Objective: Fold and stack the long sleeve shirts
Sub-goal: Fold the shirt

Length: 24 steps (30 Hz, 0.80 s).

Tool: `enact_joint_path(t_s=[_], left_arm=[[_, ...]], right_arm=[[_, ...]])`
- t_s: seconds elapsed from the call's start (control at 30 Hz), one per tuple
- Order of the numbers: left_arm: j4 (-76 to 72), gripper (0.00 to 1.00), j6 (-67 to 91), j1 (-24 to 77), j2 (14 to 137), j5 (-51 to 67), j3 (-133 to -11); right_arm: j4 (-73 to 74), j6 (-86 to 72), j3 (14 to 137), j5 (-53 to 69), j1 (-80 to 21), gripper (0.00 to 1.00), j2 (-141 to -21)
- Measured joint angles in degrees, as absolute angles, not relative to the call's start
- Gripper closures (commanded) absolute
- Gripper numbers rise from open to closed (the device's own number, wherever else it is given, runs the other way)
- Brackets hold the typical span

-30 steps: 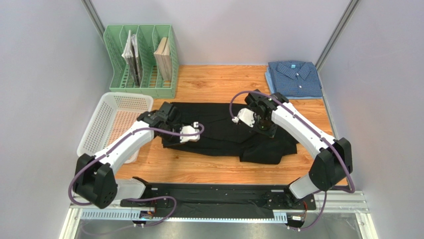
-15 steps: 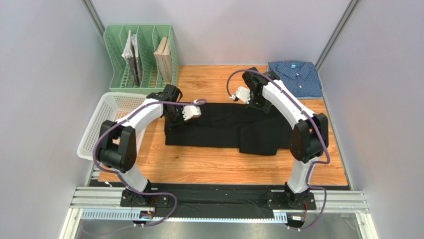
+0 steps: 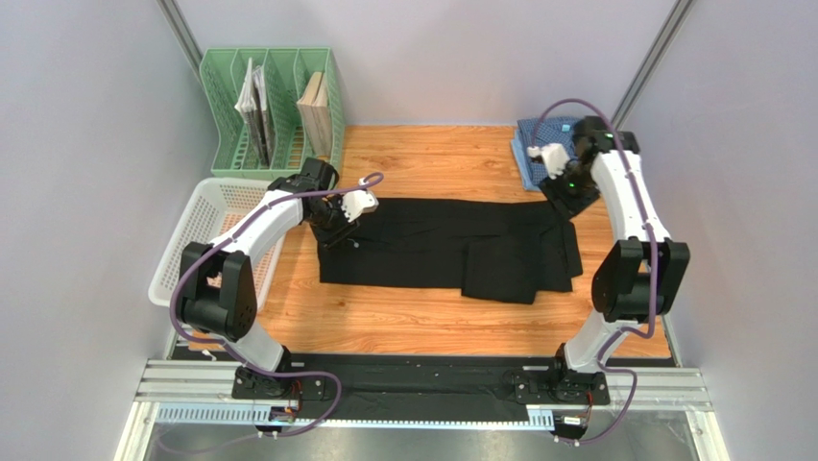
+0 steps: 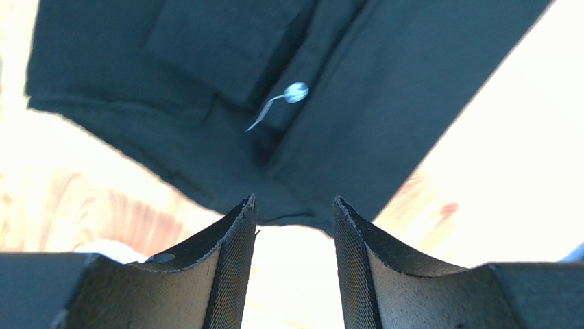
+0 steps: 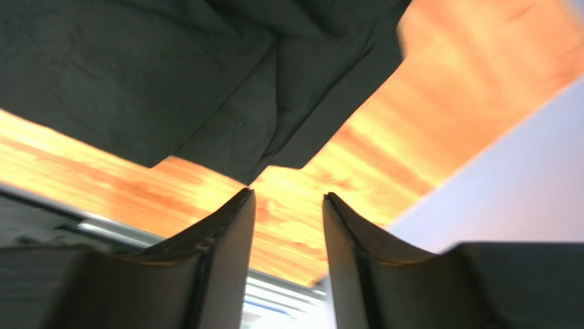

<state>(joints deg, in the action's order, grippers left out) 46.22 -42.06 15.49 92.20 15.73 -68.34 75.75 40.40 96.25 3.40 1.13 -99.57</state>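
Observation:
The black long sleeve shirt (image 3: 442, 250) lies flat in a long folded band across the middle of the table. Its left end with a small white button (image 4: 296, 91) fills the left wrist view. My left gripper (image 3: 329, 229) (image 4: 293, 205) hovers over that end, open, with nothing between the fingers. My right gripper (image 3: 565, 200) (image 5: 288, 195) stands open just off the shirt's back right corner (image 5: 205, 82), also holding nothing. The blue checked shirt (image 3: 526, 154) lies folded at the back right, partly hidden behind the right arm.
A green file rack (image 3: 269, 106) with books stands at the back left. A white perforated basket (image 3: 216, 240) sits at the left table edge beside the left arm. Grey walls close in both sides, and the right arm reaches near the right wall.
Both grippers opened and let go of the black shirt after carrying its fold toward the back. The left moved to the shirt's left end, the right swung out to the back right.

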Motion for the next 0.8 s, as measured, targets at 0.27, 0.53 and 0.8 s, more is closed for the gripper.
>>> enact_joint_path(t_s=[0.27,0.53,0.8], left_arm=[[48.0,0.46,-40.2,16.4,88.9,24.7,-63.6],[48.1,0.32,-35.9,17.3,87.3,31.9,-63.0],[47.2,0.32,-33.3,18.4,87.3,34.2,-63.0]], right_arm=[[76.1,36.0,83.5,21.8,10.1,0.37,-98.6],[72.5,16.8,68.3,33.8,9.2,0.3,-92.6],[64.9,2.4,60.2,34.1,9.9,0.12,-88.8]])
